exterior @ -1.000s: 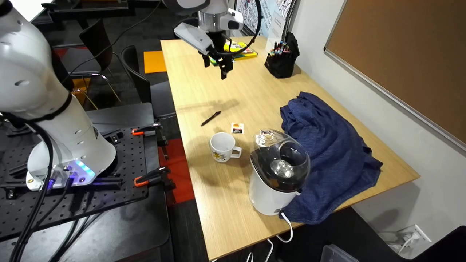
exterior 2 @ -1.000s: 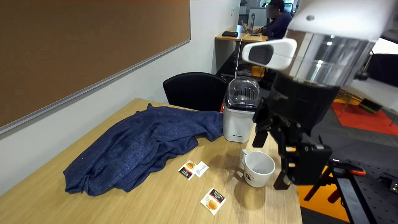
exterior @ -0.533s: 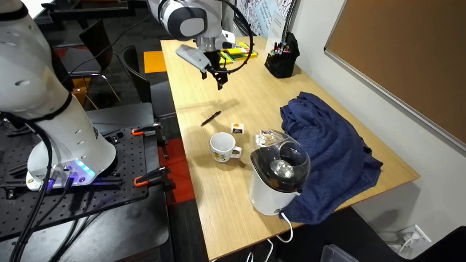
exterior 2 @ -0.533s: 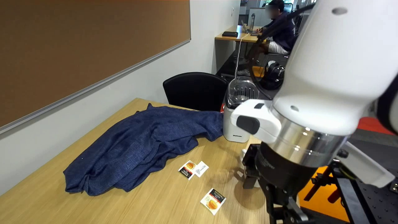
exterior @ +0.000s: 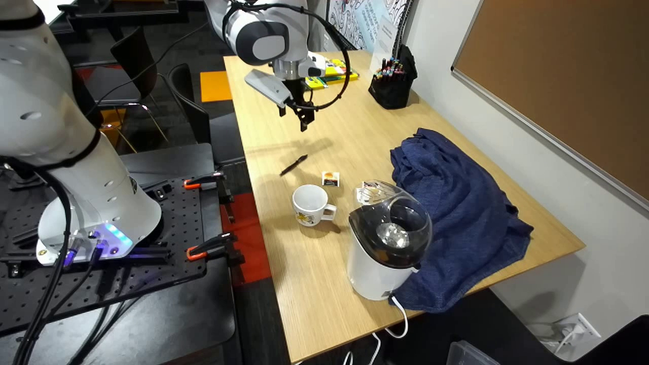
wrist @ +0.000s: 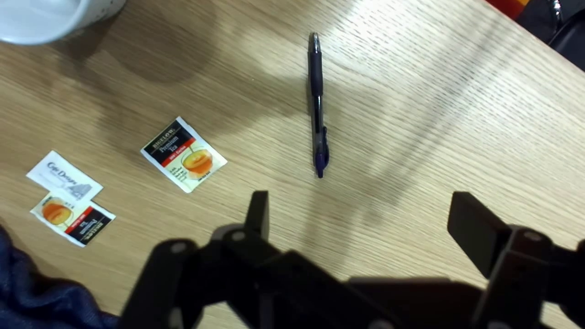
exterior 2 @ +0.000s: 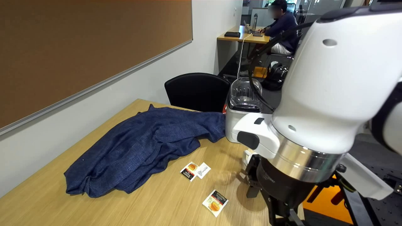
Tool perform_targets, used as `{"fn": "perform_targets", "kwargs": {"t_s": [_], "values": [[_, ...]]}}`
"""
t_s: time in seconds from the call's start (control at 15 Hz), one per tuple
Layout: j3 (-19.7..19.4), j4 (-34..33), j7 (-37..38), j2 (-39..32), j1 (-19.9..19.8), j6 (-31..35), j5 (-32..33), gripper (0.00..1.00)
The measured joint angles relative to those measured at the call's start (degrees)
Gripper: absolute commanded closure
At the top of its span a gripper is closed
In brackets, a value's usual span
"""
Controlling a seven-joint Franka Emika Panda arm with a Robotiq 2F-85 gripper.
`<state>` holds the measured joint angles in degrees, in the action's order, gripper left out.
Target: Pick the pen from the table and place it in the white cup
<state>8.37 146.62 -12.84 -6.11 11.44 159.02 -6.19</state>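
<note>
– Please, where was the pen (wrist: 317, 105)?
– It lay on the surface (wrist: 411, 91), at four o'clock from the white cup (wrist: 59, 20) in the wrist view.
– And the fingers (wrist: 475, 228)?
– They stood apart, released.

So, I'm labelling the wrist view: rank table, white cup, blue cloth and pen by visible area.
Largest: table
Middle: white cup and blue cloth, too close to rank, both cut off by the frame
Smallest: pen

Rumpled navy cloth (exterior 2: 141, 150), tea packets (wrist: 183, 154), clear-topped white appliance (exterior: 372, 276), coloured markers (exterior: 390, 70), brown pinboard (exterior 2: 94, 56)
</note>
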Motion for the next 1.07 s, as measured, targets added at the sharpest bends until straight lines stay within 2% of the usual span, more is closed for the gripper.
{"fn": "perform_targets", "kwargs": {"t_s": [0.27, 0.67, 0.87, 1.07], "values": [[0.28, 0.74, -0.29, -0.08, -0.05, 1.68, 0.26, 0.00], [3.14, 6.49, -0.41, -2.58, -0.25, 17.04, 0.60, 0.00], [1.38, 8.04, 0.60, -5.28, 0.54, 22.72, 2.39, 0.00], [-0.81, 7.64, 1.33, -8.13, 0.71, 24.88, 4.40, 0.00]]}}
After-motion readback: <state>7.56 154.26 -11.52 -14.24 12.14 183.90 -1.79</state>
